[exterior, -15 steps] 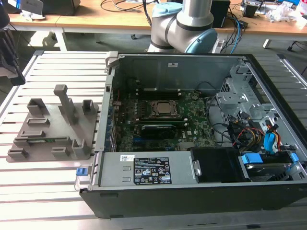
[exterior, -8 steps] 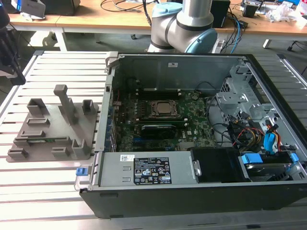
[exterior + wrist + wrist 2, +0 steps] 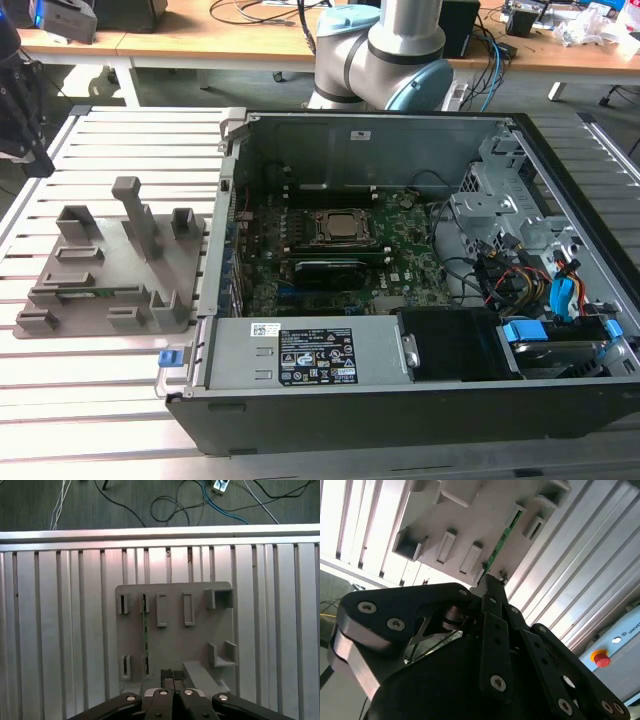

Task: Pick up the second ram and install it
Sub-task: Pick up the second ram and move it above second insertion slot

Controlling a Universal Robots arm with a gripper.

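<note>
Second ram, a narrow green circuit-board stick [image 3: 145, 630], stands edgewise in the grey slotted plastic holder [image 3: 200, 645]. The black gripper [image 3: 172, 674], seemingly closed and empty, hovers well above it. Descending closed risks striking the stick's edge.

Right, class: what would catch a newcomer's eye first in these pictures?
The open computer case with its green motherboard, at the exterior view's right. Beside it on the slotted table, a grey fixture tray holds the second ram on edge in a slot, the gripper hanging above.
</note>
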